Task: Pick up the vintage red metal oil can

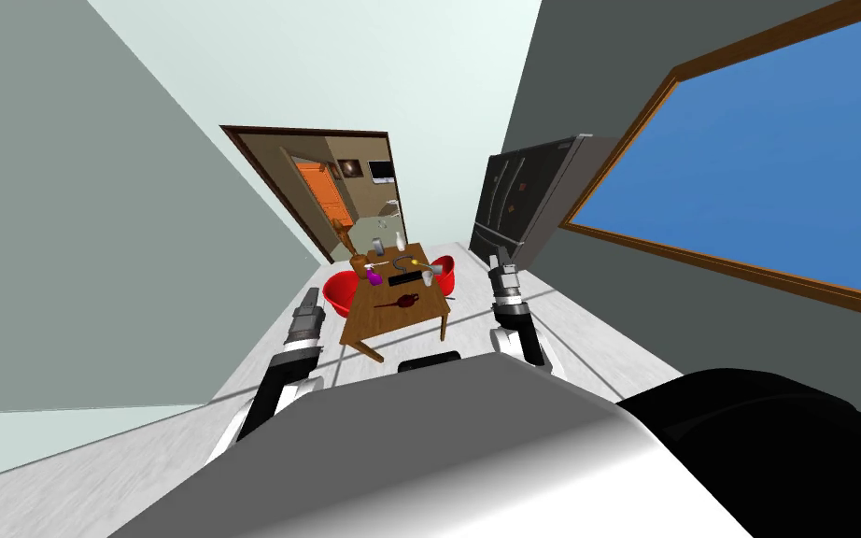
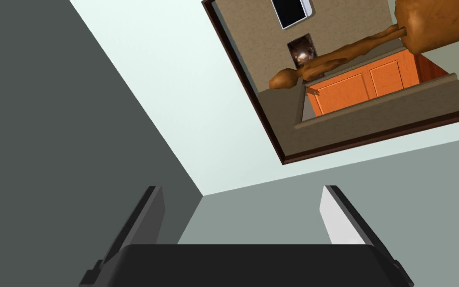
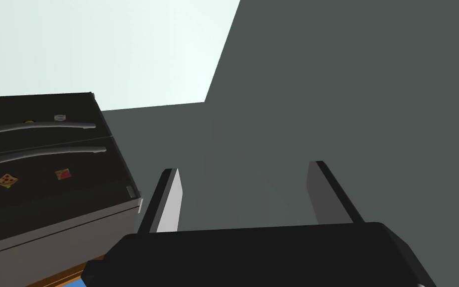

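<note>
Jaws apart, dark red oil can on table

On the distant wooden bench, the dark red oil can is rendered so small that its spout and handle cannot be told apart. The small things beyond it, a purple one and a white one among them, cannot be identified. The red chairs are partly hidden behind the bench's sides. The blue window is cut off by the head view's right edge, the black fridge by the right wrist view's edge, and a brown wooden shape by the left wrist view's corner.
</note>
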